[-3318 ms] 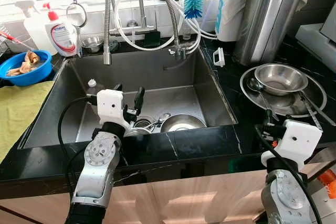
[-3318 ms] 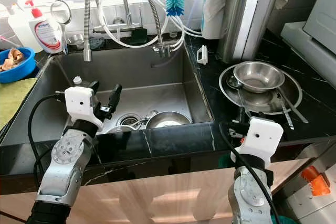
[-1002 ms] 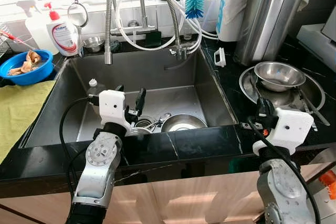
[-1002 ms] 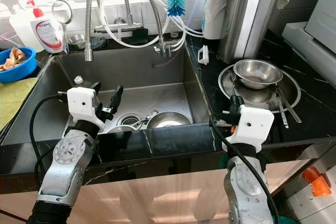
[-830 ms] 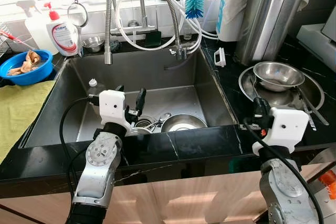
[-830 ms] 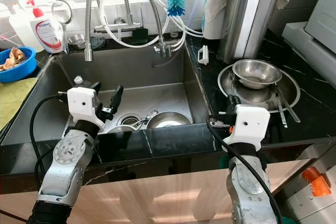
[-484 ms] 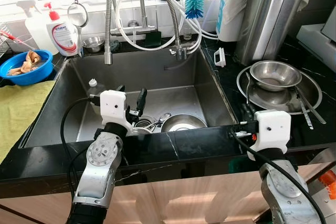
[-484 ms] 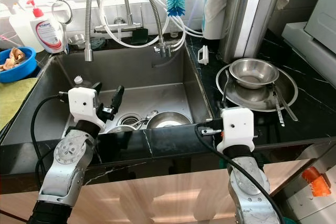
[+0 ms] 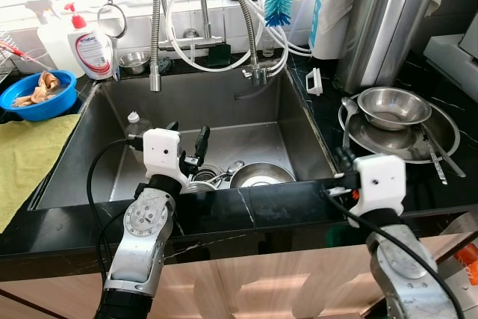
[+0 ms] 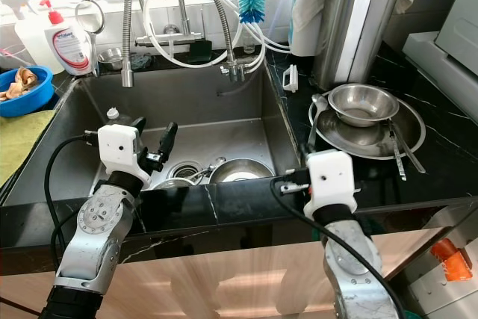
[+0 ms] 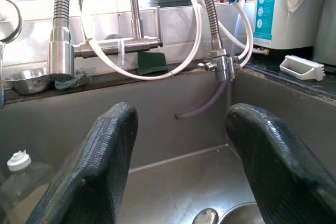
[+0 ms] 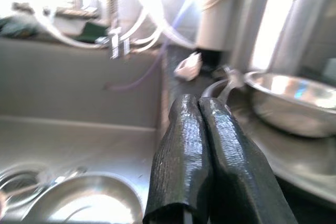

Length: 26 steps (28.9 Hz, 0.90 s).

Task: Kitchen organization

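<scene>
My left gripper [image 9: 186, 137] hangs open over the front of the steel sink [image 9: 299, 121], with nothing between its fingers [image 11: 110, 145]. A steel bowl [image 9: 259, 175] and some cutlery lie on the sink floor just beyond it. My right gripper [image 9: 343, 158] is shut on a ladle's handle, its fingers [image 12: 202, 145] pressed together. It hovers over the black counter at the sink's front right corner. Beyond it a second steel bowl [image 9: 392, 106] sits on a steel plate [image 9: 442, 138], with the ladle's head at the plate's left rim.
A small plastic bottle [image 9: 134, 121] stands in the sink at left. Spring faucets [image 9: 154, 28] and hoses hang over the back. A soap bottle [image 9: 89, 44], a blue bowl [image 9: 37, 96] and a yellow cloth [image 9: 30, 156] are at left. A steel knife block [image 9: 381, 24] stands at back right.
My right arm has swung left, from in front of the plate to the sink's front right corner. The left arm has stayed put.
</scene>
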Available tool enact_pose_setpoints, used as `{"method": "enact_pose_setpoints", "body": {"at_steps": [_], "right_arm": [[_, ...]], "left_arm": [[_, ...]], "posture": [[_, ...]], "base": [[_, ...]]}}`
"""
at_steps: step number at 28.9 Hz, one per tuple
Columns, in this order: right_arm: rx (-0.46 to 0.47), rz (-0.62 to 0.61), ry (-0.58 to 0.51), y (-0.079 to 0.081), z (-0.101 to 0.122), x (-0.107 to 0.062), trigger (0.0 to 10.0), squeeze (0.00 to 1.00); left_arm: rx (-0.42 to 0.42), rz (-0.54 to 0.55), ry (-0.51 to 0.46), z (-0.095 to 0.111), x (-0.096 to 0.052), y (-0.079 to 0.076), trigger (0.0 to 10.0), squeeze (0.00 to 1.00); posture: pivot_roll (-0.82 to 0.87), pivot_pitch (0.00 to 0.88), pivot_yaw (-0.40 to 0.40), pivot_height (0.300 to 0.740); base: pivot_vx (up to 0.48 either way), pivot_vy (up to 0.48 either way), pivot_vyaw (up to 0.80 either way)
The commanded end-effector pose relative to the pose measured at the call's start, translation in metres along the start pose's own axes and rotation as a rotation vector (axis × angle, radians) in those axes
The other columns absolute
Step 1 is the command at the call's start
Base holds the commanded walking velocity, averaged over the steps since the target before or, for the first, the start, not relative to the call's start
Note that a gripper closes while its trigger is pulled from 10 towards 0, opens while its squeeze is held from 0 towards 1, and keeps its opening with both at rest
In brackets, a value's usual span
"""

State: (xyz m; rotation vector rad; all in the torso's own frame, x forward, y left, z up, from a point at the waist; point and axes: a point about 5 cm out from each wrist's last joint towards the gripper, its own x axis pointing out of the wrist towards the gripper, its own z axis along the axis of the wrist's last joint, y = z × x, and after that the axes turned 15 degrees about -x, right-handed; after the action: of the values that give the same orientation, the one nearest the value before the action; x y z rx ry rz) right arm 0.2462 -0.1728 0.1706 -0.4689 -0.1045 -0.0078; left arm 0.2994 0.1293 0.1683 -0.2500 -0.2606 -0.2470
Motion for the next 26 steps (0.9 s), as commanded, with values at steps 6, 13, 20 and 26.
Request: {"method": "enact_pose_setpoints", "body": {"at_steps": [6,13,20,26], "right_arm": [[0.075,-0.151,-0.105,-0.023,0.022,0.004,10.0,0.0],[0.086,-0.174,-0.128,-0.027,0.027,0.006,10.0,0.0],[0.119,-0.175,-0.139,-0.026,0.028,0.006,0.0,0.0],[0.119,-0.196,-0.15,-0.029,0.031,0.007,0.0,0.0]], "left_arm": [[-0.002,0.011,0.009,-0.002,0.0,0.002,10.0,0.0],[-0.007,0.008,0.009,-0.002,0.0,0.001,10.0,0.0],[-0.008,0.008,0.007,-0.002,0.001,0.001,10.0,0.0],[-0.013,0.008,0.005,-0.002,0.002,0.001,10.0,0.0]], "posture": [[-0.14,0.0,0.076,0.74],[-0.14,0.0,0.076,0.74],[-0.13,0.0,0.076,0.74],[-0.13,0.0,0.076,0.74]], "base": [[0.0,0.0,0.0],[0.0,0.0,0.0],[0.0,0.0,0.0],[0.0,0.0,0.0]]}}
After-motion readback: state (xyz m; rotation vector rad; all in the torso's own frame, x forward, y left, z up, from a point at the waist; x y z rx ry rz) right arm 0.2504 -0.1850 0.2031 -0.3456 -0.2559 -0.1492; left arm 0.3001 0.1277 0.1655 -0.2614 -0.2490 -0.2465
